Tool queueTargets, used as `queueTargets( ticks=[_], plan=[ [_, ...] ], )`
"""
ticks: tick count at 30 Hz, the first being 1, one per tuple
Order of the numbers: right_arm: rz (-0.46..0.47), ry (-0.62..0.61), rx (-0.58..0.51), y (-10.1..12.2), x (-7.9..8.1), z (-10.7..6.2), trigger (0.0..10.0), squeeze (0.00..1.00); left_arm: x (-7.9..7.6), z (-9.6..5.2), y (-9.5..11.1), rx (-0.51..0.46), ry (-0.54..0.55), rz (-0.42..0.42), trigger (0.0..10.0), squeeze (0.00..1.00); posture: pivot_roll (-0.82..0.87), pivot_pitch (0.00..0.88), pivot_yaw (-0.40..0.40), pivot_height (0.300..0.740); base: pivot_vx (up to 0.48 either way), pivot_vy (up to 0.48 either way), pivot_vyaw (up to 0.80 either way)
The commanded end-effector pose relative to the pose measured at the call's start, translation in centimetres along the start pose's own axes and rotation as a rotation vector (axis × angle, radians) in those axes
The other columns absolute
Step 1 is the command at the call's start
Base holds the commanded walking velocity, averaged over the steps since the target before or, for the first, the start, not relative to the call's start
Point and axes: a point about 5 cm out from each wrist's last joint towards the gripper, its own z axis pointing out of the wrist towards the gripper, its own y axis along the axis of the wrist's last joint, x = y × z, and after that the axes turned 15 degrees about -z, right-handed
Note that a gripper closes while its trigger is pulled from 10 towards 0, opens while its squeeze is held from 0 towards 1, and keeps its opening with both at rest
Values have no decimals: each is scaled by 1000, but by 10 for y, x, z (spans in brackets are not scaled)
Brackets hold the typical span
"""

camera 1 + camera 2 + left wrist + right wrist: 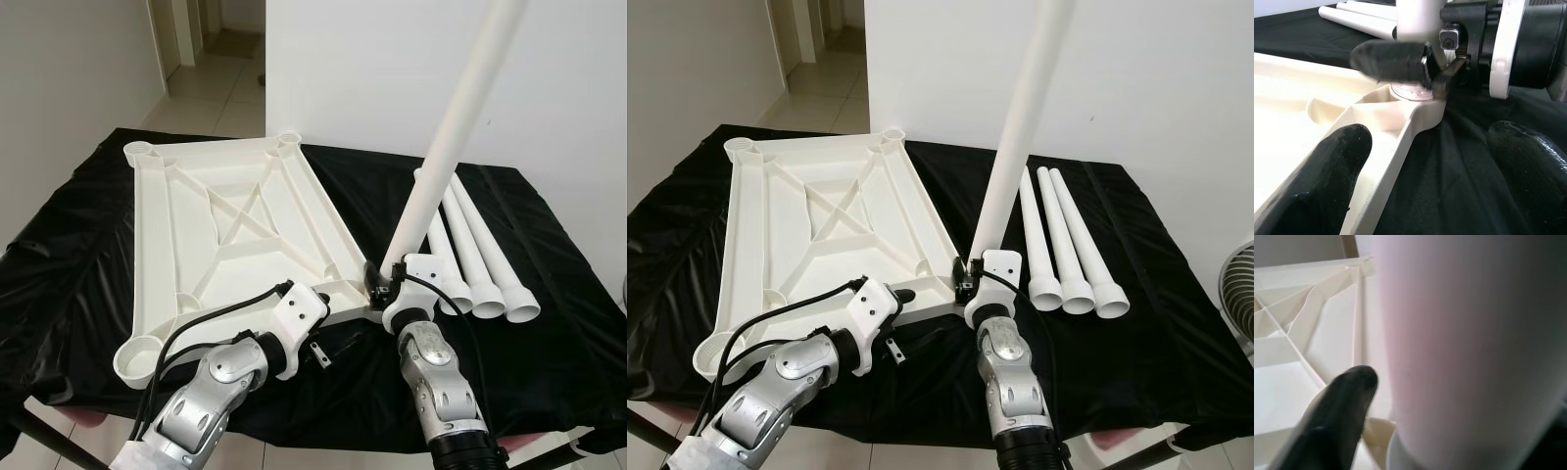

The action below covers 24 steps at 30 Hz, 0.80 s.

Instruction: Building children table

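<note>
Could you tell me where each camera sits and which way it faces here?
Left eye, right eye: on the head, looking down at the tabletop, both arms showing.
Left wrist: along the left gripper towards the corner socket.
Right wrist: against the held leg, one finger showing.
Shared: all views show the held leg.

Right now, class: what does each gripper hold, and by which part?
Right gripper grips the white table leg near its bottom end, at the tabletop's corner socket. Left gripper, open, holds nothing.

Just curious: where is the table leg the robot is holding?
The leg stands tilted in the right pincer, at the tabletop's near right corner socket.
</note>
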Motion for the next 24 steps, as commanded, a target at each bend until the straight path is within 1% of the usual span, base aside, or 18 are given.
queueTargets(
  ticks=[1, 2, 4, 5, 6, 7, 8, 9, 10, 14, 15, 17, 21, 22, 24],
  plan=[
    [-7, 57, 10, -7, -2, -3, 10000, 1000, -1, 1, -1, 5, -18, 9, 10000, 0, 16, 44, -46, 740, 0, 0, 0],
    [-7, 57, 10, -7, -2, -3, 10000, 1000, -1, 1, -1, 5, -18, 9, 10000, 0, 16, 44, -46, 740, 0, 0, 0],
    [-49, 125, -38, -4, -14, -3, 10000, 1000, -2, 2, -1, 4, -22, 8, 10000, 0, 13, 41, -47, 740, 0, 0, 0],
    [-49, 125, -38, -4, -14, -3, 10000, 1000, -2, 2, -1, 4, -22, 8, 10000, 0, 13, 41, -47, 740, 0, 0, 0],
    [-84, 180, -49, -4, -21, -3, 10000, 0, -2, 2, -1, 4, -25, 8, 10000, 0, 12, 40, -48, 740, 0, 0, 0],
    [-84, 180, -49, -4, -21, -3, 10000, 0, -2, 2, -1, 4, -25, 8, 10000, 0, 12, 40, -48, 740, 0, 0, 0],
    [-129, 270, -55, -5, -28, -3, 10000, 0, -3, 2, 0, 3, -29, 9, 10000, 0, 11, 39, -48, 740, 0, 0, 0],
    [-140, 309, -60, -6, -31, -3, 10000, 0, -3, 3, 0, 3, -30, 8, 10000, 0, 10, 36, -48, 740, 0, 0, 0],
    [-140, 309, -60, -6, -31, -3, 10000, 0, -3, 3, 0, 3, -30, 8, 10000, 0, 10, 36, -48, 740, 0, 0, 0],
    [-172, 423, -88, -5, -37, -4, 10000, 0, -3, 3, 0, 2, -34, 10, 10000, 0, 9, 32, -48, 740, 0, 0, 0],
    [-172, 423, -88, -5, -37, -4, 10000, 0, -3, 3, 0, 2, -34, 10, 10000, 0, 9, 32, -48, 740, 0, 0, 0],
    [-185, 471, -100, -5, -39, -4, 10000, 0, -3, 4, 1, 1, -36, 11, 10000, 0, 10, 26, -48, 740, 0, 0, 0],
    [-204, 511, -109, -5, -41, -4, 10000, 0, -3, 4, 1, 0, -38, 12, 10000, 0, 10, 26, -48, 740, 0, 0, 0],
    [-220, 529, -113, -6, -42, -3, 0, 0, -4, 4, 1, 1, -40, 13, 10000, 0, 12, 23, -46, 740, 0, 0, 0],
    [-231, 538, -114, -6, -44, -2, 0, 0, -4, 3, 1, 3, -42, 15, 10000, 0, 15, 21, -45, 740, 0, 0, 0]
  ],
)
